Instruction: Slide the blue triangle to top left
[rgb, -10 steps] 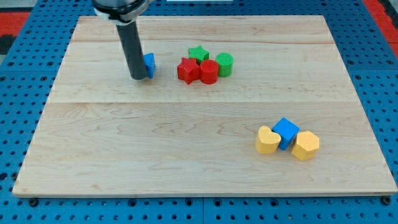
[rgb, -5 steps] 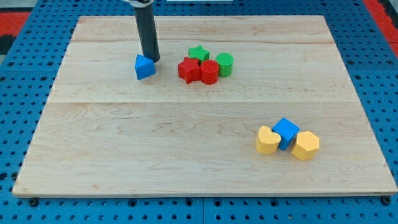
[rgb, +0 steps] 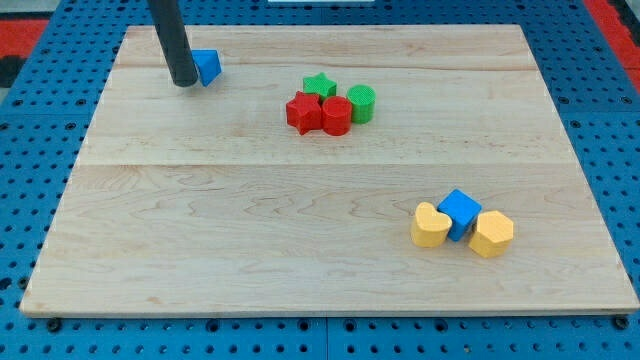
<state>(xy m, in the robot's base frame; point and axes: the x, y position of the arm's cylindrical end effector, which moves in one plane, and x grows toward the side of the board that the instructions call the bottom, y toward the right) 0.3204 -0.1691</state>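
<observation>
Lower right of the frame, on the pale wooden board (rgb: 300, 250), a yellow heart block (rgb: 430, 226), blue cube (rgb: 461, 213) and yellow hexagon block (rgb: 491, 233) touch. Upper centre: red star (rgb: 302, 112), red cylinder (rgb: 336, 116), green star (rgb: 319, 85), green cylinder (rgb: 362, 103). Upper left, the blue triangle block (rgb: 208, 67) touches my tip (rgb: 184, 84), on its left; nothing is grasped.

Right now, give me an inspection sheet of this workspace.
Surface: pale wooden board, flat, planks running left to right.
Job's things: blue triangle near the view's top left, short of the corner.
Clutter: red star, red cylinder, green star and green cylinder bunched at top centre; yellow heart, blue cube and yellow hexagon bunched at lower right.
Grippers: none; my tip sits against the triangle's left side.
Cables: nothing seen.
Surroundings: blue pegboard; red patches at the top corners.
</observation>
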